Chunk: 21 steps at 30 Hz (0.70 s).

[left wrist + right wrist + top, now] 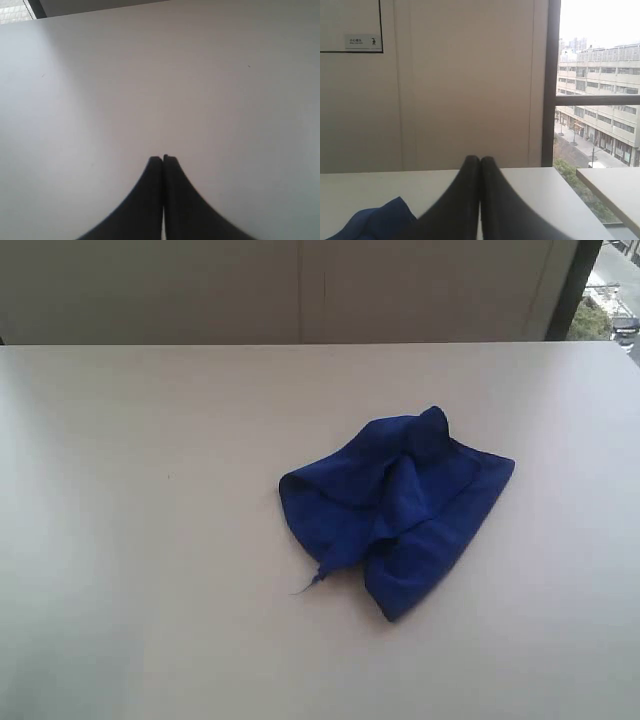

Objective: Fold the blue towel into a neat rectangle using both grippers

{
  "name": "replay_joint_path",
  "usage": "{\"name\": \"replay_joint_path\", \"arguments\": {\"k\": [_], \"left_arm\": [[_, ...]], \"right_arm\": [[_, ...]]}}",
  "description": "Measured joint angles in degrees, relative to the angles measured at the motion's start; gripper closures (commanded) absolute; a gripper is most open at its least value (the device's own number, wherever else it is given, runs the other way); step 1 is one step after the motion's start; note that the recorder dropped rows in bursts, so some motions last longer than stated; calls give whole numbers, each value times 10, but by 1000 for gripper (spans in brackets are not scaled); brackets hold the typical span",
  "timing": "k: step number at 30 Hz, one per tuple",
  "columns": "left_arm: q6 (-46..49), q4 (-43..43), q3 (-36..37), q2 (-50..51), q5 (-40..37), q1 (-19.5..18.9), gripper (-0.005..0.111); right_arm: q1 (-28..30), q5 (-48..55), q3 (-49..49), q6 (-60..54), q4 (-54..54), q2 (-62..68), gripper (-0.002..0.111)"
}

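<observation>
The blue towel (400, 505) lies crumpled in a loose heap right of the table's middle, with a thread trailing from its near-left corner. No arm shows in the exterior view. In the left wrist view my left gripper (163, 159) is shut with nothing in it, over bare tabletop with no towel in sight. My right gripper (480, 160) is also shut and empty, held level and facing the wall. A bit of the blue towel (375, 222) shows low beside it, apart from the fingers.
The pale table (150, 540) spreads wide around the towel. A beige wall (300, 290) runs behind its far edge. A window (597, 100) with buildings outside lies beyond the table's right end, and a second tabletop (615, 185) stands there.
</observation>
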<state>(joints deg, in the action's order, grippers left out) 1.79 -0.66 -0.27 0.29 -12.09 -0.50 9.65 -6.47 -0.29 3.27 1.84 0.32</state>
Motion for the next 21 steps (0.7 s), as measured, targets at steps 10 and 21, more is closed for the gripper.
{"name": "replay_joint_path", "arguments": {"k": [10, 21], "left_arm": [[0, 0, 0, 0, 0, 0, 107], [0, 0, 0, 0, 0, 0, 107]], "right_arm": [[0, -1, 0, 0, 0, 0, 108], [0, 105, -62, 0, 0, 15, 108]]}}
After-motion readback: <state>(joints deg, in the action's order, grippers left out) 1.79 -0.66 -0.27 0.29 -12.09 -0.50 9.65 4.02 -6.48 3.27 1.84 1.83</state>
